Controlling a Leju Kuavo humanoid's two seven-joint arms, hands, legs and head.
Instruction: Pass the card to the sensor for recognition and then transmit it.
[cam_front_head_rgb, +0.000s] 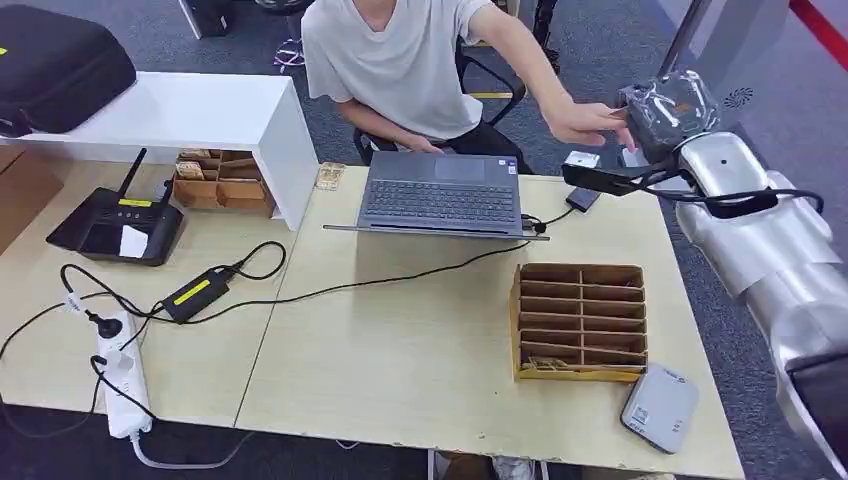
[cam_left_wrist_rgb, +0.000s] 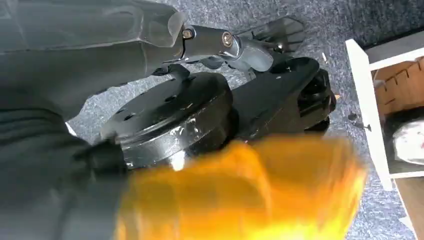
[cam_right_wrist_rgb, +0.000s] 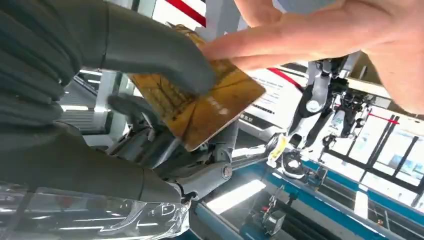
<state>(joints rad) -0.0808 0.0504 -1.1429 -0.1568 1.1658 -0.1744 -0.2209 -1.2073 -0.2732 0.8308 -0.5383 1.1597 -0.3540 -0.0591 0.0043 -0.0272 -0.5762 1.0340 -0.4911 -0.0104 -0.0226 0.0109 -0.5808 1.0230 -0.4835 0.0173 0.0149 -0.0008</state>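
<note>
Right hand is pinching the gold card between thumb and fingers, person's fingers touching its edge, seen close in wrist view. Left hand fingers state: cannot tell. Divided box is holding cards in its nearest slot

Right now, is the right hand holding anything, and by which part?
Yes: the right hand pinches a gold card by one end; a person's fingers touch its other end.

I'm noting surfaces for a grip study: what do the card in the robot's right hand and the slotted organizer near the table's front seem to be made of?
The card looks like thin rigid plastic, golden with a slight sheen and printed pattern; it stays flat between the right hand and the person's fingers. The slotted organizer looks like matte brown cardboard or thin wood; which one is unclear.
</note>
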